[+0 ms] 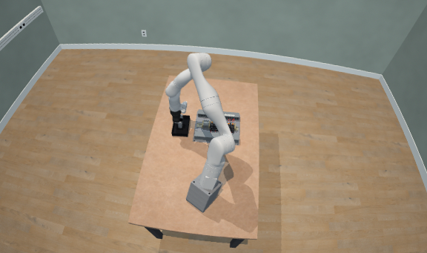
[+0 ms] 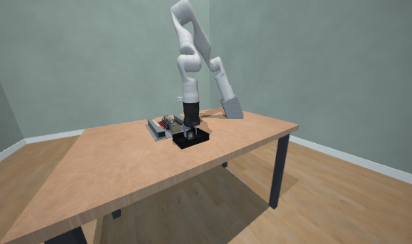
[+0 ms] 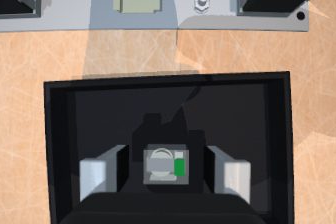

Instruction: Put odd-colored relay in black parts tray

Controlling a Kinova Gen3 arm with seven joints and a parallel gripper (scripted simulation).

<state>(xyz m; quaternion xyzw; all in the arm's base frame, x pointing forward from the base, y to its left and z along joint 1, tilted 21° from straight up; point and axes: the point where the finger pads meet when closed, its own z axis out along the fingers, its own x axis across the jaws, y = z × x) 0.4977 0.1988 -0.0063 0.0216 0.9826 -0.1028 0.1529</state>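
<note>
One relay (image 3: pixel 166 175) (image 2: pixel 190 135) with a clear housing and a green button is inside the black parts tray (image 3: pixel 282 150) (image 2: pixel 193 142) (image 1: pixel 180 135). Its button face is turned up toward the wrist camera. My gripper (image 3: pixel 166 161) (image 2: pixel 190 131) is open, reaching down into the tray, with one finger on each side of the relay and a visible gap on both sides. The relay panel (image 1: pixel 202 137) (image 2: pixel 156 136) (image 3: pixel 214 23) looks flat on the table beside the tray. The arm covers part of it in the top view, and its remaining buttons are too small to tell.
The tray's walls surround my fingers on all sides. The panel's near edge runs close alongside the tray, with a strip of table (image 3: pixel 229 55) between them. The arm's upper links pass above the panel, and its grey base (image 1: pixel 202 195) (image 2: pixel 233 108) stands at the table's other end.
</note>
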